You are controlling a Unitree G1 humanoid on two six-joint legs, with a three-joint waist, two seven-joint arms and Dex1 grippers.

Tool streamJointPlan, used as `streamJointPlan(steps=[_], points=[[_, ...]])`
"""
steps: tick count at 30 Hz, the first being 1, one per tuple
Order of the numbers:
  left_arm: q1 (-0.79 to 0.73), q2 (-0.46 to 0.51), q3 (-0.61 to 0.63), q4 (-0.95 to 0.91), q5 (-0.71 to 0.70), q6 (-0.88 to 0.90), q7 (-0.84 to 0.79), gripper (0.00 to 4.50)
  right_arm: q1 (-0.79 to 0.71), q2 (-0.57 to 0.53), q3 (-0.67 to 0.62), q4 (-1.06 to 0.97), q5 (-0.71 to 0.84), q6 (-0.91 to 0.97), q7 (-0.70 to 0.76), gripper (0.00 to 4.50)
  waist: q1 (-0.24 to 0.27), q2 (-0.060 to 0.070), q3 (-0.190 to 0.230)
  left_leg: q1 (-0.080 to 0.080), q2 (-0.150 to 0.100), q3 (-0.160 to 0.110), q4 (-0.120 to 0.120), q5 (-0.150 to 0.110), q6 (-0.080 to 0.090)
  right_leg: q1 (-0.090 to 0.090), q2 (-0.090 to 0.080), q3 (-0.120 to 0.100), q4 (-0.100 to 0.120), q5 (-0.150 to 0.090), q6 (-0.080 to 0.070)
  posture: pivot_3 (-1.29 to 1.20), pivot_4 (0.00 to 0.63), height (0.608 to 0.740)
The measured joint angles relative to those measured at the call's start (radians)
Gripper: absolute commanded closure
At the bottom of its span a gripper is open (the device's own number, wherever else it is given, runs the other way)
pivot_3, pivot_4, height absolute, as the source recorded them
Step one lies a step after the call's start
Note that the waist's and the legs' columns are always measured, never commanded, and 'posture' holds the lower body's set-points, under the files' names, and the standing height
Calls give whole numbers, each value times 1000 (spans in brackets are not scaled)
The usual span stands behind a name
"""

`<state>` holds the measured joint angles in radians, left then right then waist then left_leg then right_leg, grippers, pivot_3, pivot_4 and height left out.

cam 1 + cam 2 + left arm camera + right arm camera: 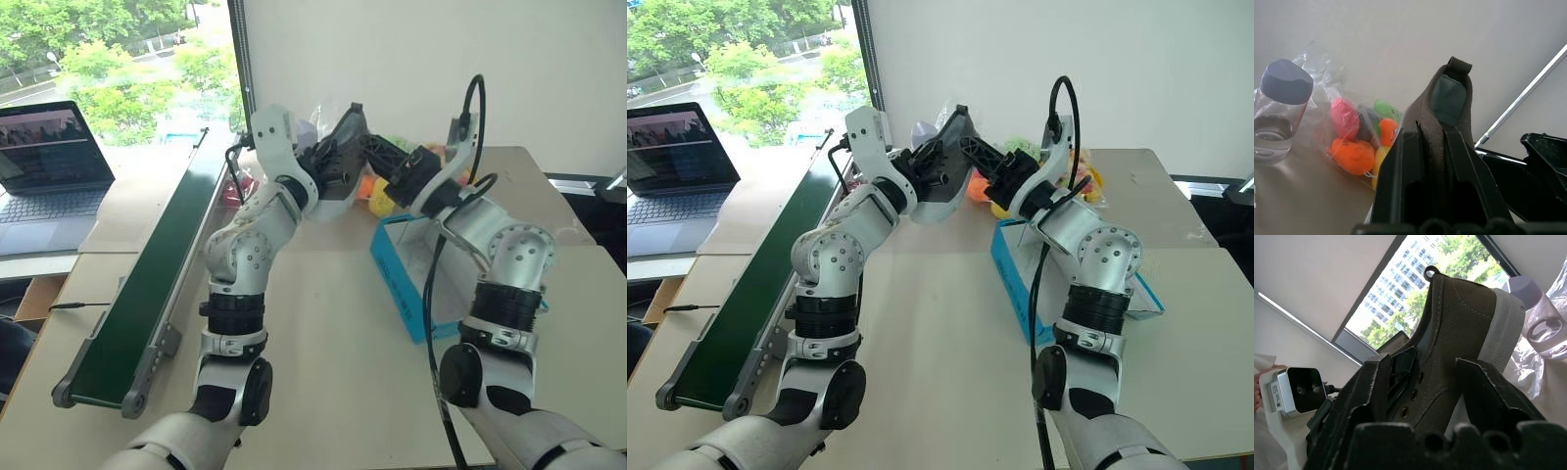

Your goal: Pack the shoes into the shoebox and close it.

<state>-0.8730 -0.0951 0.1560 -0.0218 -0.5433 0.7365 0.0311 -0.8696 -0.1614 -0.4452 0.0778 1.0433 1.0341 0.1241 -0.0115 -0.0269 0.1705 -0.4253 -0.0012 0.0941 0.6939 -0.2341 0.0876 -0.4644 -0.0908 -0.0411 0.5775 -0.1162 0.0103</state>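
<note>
The blue shoebox point(400, 279) is seen on the table, partly hidden by the right arm. Farther off, one grey shoe point(950, 162) is pinched in the air by the left gripper point(1437, 161), with the right gripper point(1440, 377) spread around it. A bag of toys point(1359, 137) and a bottle point(1281, 110) are seen behind.

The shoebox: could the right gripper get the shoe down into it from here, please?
Probably yes: the shoebox lies open just below the right gripper, nothing between, though the left gripper is shut on the shoe.
</note>
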Motion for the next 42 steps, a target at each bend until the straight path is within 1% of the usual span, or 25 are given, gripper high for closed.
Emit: streamJointPlan(steps=[1,9,10,11,13,14,16,18,21,24,28,32,42], points=[[-1,0,-1,1,-3,-1,0,3985,0,0,4,2,0,0,2,3386,0,0,0,0,0,0,0,0,0,0,0,0,0,0,0,0,150,740],[-13,0,-2,10,-8,-12,1,3985,2,-14,6,3,-1,-1,3,3386,0,0,0,0,0,0,0,0,0,0,0,0,0,0,0,0,150,740],[-13,0,-2,10,-8,-12,1,3985,2,-19,6,3,-1,-1,3,2890,0,0,0,0,0,0,0,0,0,0,0,0,0,0,0,0,150,740],[-13,0,-2,10,-8,-12,1,3985,2,-24,4,3,-1,-3,3,2736,0,0,0,0,0,0,0,0,0,0,0,0,0,0,0,0,150,740],[-13,1,-5,10,-8,-13,0,3985,1,-35,-1,3,1,-10,4,2188,0,0,0,0,0,0,0,0,0,0,0,0,0,0,0,0,150,740],[-13,1,-7,10,-8,-13,0,3985,-2,-45,-1,2,0,-13,4,1667,0,0,0,0,0,0,0,0,0,0,0,0,0,0,0,0,150,740],[-13,1,-8,10,-8,-13,0,3985,-13,-65,-1,2,0,-24,5,948,0,0,0,0,0,0,0,0,0,0,0,0,0,0,0,0,150,740],[-14,1,-13,10,-8,-13,-1,3985,-17,-95,-1,2,-1,-31,12,375,1,0,0,0,0,0,0,0,0,0,0,0,-1,0,0,0,150,740],[-20,4,-12,14,-8,-15,-1,3985,-7,-150,-1,13,-19,-47,41,375,3,0,0,0,0,0,0,0,0,0,0,0,-1,0,0,0,150,740],[-40,4,-11,15,-8,-15,-2,3985,23,-163,-1,36,-40,-63,58,375,3,0,0,0,0,0,0,0,0,0,0,0,-1,0,1,0,150,740],[-64,3,-9,15,-9,-16,-3,3985,46,-138,9,53,-42,-70,76,375,-3,0,0,0,0,0,0,0,0,0,0,1,-1,0,1,0,150,740],[-64,0,-13,15,-9,-16,0,3985,46,-83,37,53,-42,-79,82,375,-2,0,0,1,0,0,0,0,0,0,1,1,0,-2,3,0,150,740],[-64,-2,-21,15,-14,-16,15,3985,20,-68,44,57,-41,-98,83,375,7,0,0,0,0,0,0,-1,1,0,0,0,0,-1,3,0,150,740]])
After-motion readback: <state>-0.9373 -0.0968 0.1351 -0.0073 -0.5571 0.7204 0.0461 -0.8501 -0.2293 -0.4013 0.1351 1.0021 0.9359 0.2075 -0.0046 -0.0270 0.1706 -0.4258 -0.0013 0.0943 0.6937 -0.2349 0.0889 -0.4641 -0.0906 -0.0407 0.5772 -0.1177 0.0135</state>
